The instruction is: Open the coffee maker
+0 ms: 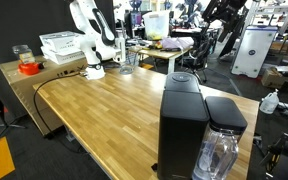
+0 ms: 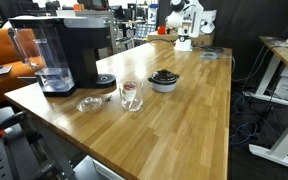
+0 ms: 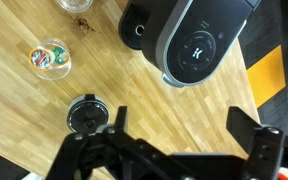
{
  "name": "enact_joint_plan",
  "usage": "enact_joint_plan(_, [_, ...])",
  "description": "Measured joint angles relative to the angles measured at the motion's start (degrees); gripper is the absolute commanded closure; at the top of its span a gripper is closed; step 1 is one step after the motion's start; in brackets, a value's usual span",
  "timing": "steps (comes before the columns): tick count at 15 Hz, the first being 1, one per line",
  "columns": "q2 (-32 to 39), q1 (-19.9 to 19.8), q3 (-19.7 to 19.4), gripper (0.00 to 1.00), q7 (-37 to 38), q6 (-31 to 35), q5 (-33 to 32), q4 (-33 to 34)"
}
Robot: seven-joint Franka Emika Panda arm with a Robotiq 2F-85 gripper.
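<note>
The coffee maker (image 1: pixel 182 125) is a tall matte-black box with a rounded lid, shut, at the near end of the wooden table (image 1: pixel 104 105). Its clear water tank (image 1: pixel 222 152) stands at its side. It also shows in an exterior view (image 2: pixel 72 50). In the wrist view I look down on the coffee maker (image 3: pixel 199 45) from high above. My gripper (image 3: pixel 181 118) is open and empty, its two black fingers spread over bare wood, well clear of the machine. In both exterior views the white arm (image 1: pixel 89 35) (image 2: pixel 187 20) stands at the table's far end.
A glass cup with coloured contents (image 2: pixel 131 95) (image 3: pixel 51 57), a dark round bowl (image 2: pixel 164 80) (image 3: pixel 84 115) and a clear glass dish (image 2: pixel 89 103) sit near the machine. White boxes (image 1: pixel 62 45) and an orange tape roll (image 1: pixel 29 68) stand on a side bench.
</note>
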Motion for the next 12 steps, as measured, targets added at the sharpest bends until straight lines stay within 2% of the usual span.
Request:
enact_joint_plan(3, [5.27,-0.95,-0.66,0.00,0.23,1.47,-0.86,2.15])
enact_joint_plan(8, [14.64,-1.22,-0.50,0.00,2.22,3.86,-8.53,8.08])
enact_joint_plan(12, [15.33,-1.15,-0.50,0.00,2.23,3.86,-8.68,8.64])
